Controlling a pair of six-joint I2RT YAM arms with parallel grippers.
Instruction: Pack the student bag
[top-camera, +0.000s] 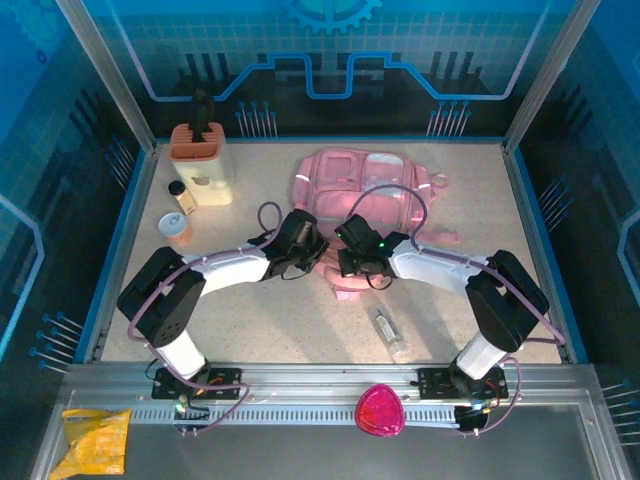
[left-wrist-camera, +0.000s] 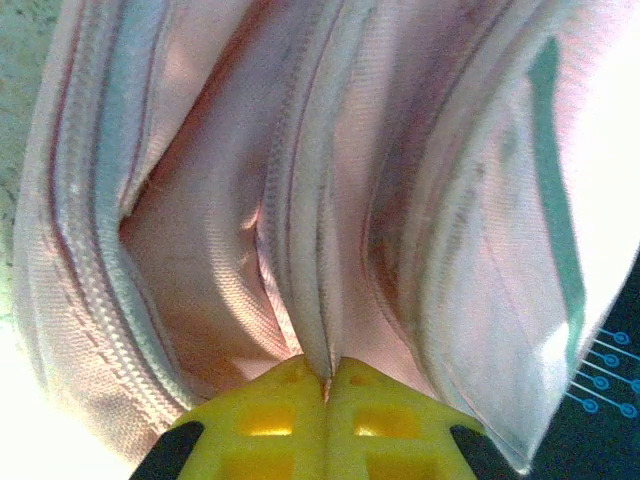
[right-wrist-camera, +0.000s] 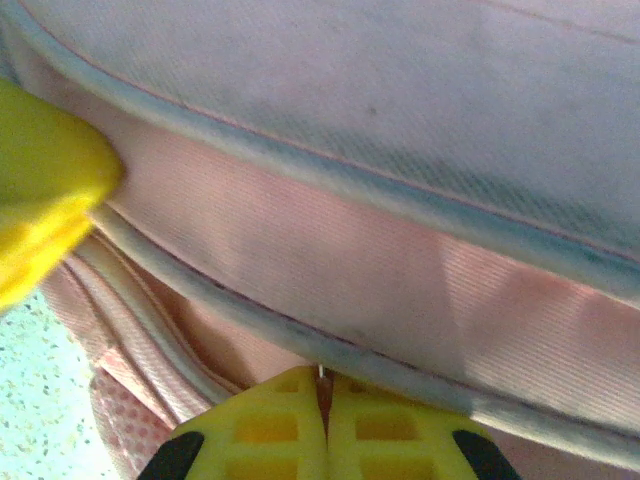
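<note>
The student bag, a big soft pink backpack, lies flat at the middle-far part of the table. Both arms reach in to its near edge. My left gripper is shut on an upright fold of the student bag's pink fabric with a pale zip edge, pinched between the yellow fingertips. My right gripper is shut right at a pale piped seam of the student bag, with a thin pale sliver caught between its tips. The left gripper's yellow finger shows at the left of the right wrist view.
A cream and orange holder with dark items stands at the far left, with a small dark-capped bottle and an orange can with a pale lid beside it. A clear bottle lies near the right arm. A magenta rounded object and a yellow packet sit by the front rail.
</note>
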